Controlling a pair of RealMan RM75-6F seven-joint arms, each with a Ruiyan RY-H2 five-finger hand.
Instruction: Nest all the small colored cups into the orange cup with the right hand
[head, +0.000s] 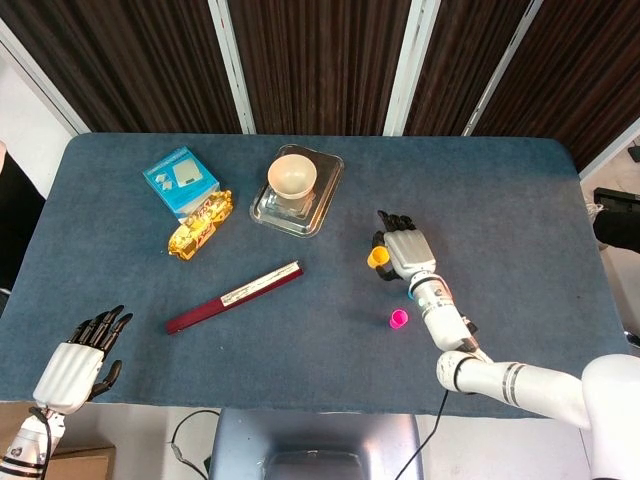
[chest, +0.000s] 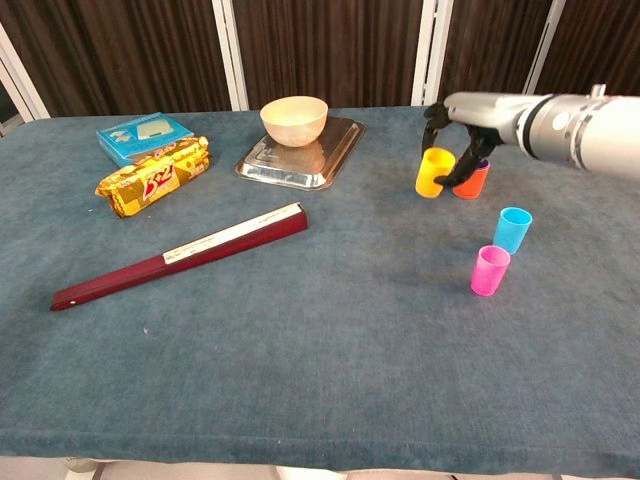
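Chest view: right hand (chest: 462, 140) pinches the yellow cup (chest: 434, 172), lifted just beside the orange cup (chest: 471, 181), likely for nesting. Left hand (head: 76, 362) idles, fingers apart, holding nothing.

You will find no legible text in either view. The gold snack packet (chest: 153, 177) carries red lettering, the blue box (chest: 146, 135) a printed panel, and the dark red folded fan (chest: 180, 255) a pale printed strip; all are too small to read.
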